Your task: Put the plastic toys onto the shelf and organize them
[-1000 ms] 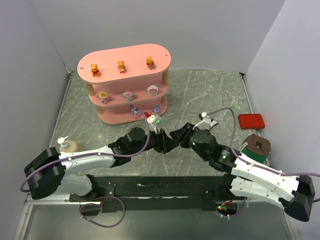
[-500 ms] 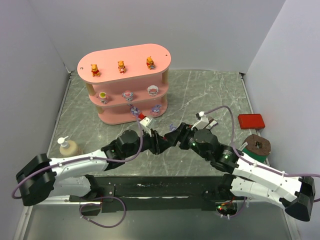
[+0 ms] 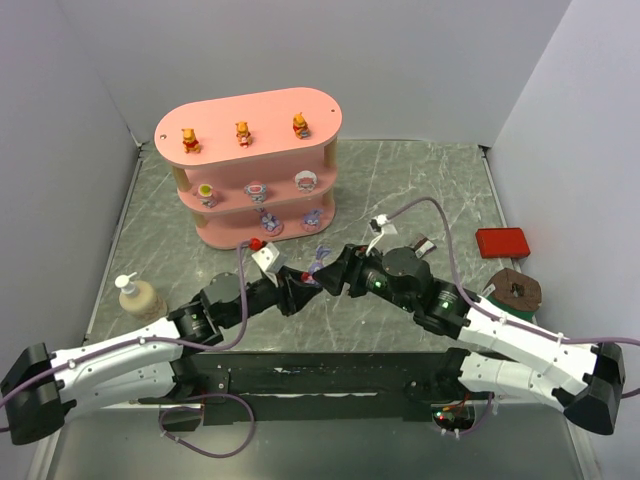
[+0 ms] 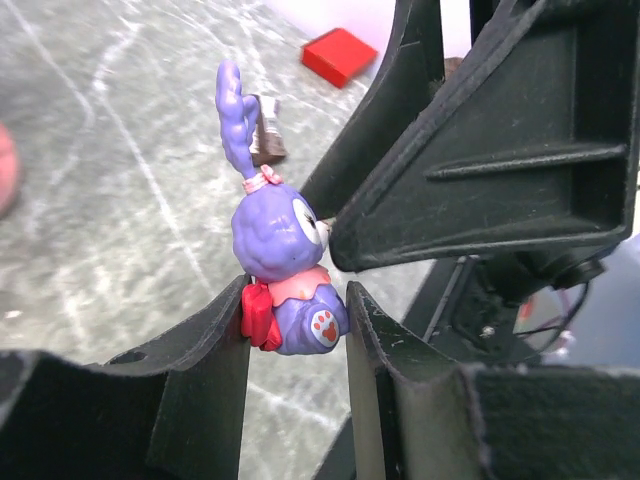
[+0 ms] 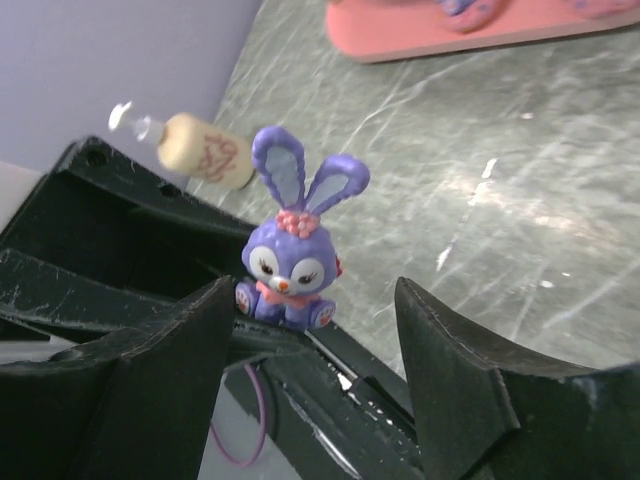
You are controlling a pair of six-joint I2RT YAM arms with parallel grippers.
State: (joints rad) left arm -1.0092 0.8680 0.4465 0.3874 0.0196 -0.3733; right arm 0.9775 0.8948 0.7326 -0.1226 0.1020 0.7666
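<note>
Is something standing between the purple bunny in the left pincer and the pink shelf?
Nothing visible does. Only bare table lies between the purple bunny, gripped in the left pincer, and the shelf. The open right pincer is on the other side.

Glossy plastic bunny (image 4: 287,262) above smooth, marbled grey tabletop (image 3: 420,190).

Purple toy (image 3: 320,262) btwn L end effector (image 3: 306,280) & R end effector (image 3: 336,273), front of shelf (image 3: 270,113).
</note>
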